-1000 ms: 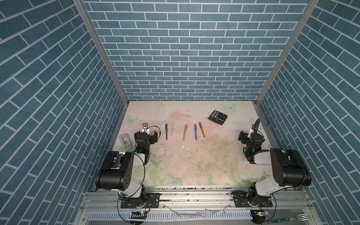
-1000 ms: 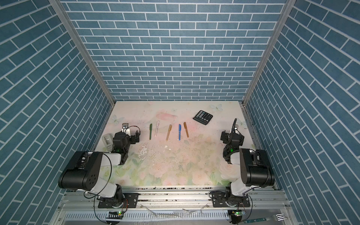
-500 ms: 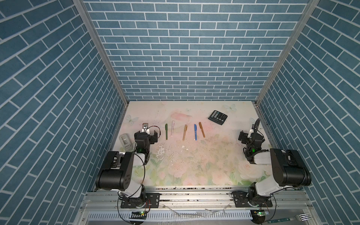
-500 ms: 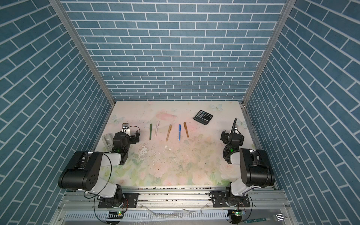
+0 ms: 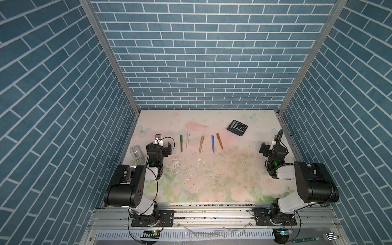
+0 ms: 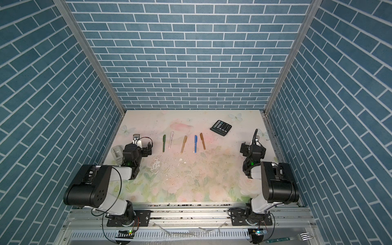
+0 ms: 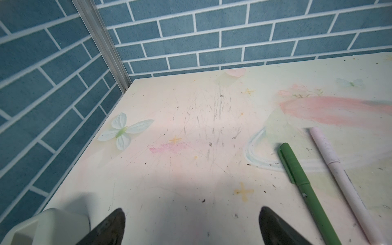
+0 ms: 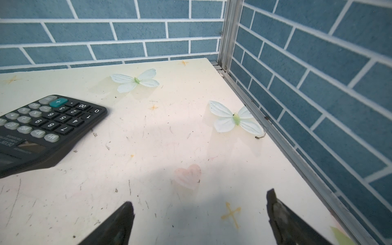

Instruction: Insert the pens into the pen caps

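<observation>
Lying on the desk just beside the released, empty left claw, on its side toward the right claw, the green pen points its long axis along the claw's reach, capped end farthest, leaving the equally released right claw well apart.

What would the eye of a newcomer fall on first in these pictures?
The row of five coloured pens near the middle of the flowered table draws the eye first, with the black calculator farther back on the right. The left gripper and the right gripper sit low at the two sides of the table, both open and empty.
</observation>
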Controlling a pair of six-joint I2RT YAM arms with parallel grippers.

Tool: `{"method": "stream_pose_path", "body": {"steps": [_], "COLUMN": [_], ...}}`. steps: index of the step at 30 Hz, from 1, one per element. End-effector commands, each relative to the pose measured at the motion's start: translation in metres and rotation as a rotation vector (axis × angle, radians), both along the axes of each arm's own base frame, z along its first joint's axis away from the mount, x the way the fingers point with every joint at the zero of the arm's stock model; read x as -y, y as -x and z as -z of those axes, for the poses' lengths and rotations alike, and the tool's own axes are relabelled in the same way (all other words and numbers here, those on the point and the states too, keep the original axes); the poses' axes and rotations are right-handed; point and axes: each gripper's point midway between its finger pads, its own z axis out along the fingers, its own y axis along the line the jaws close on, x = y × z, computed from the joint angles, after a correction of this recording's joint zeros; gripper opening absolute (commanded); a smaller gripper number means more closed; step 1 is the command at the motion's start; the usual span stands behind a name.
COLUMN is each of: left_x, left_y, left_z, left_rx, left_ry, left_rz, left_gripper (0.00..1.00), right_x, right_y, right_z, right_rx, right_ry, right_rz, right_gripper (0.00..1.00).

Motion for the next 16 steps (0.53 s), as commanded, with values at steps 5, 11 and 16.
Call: {"method": "stream_pose_path", "body": {"steps": [5,11,16], "left_x": [-0.0017,-0.0021,-0.0017], "left_y": [-0.0010,-0.0009,-0.0010], "left_z": [0.0001,0.0003,0.0001], "left_rx": [-0.003,-0.004,-0.003], "left_ry": [0.002,0.003,0.002], "left_rz": [-0.003,-0.004,-0.003], "left_gripper": [1.00,1.00,1.00], "right_x": [0.0020,0.0016,0.0013], "right_y": [0.0007,-0.0005,0.0004], "right_z": [-0.0018,-0.0016,-0.0021], "right_rx": [0.008,0.003,0.008], "right_ry": [-0.003,-0.007,-0.007], "right_rz": [0.012,0.009,0.008], "right_gripper": [0.99,0.99,0.99]}}
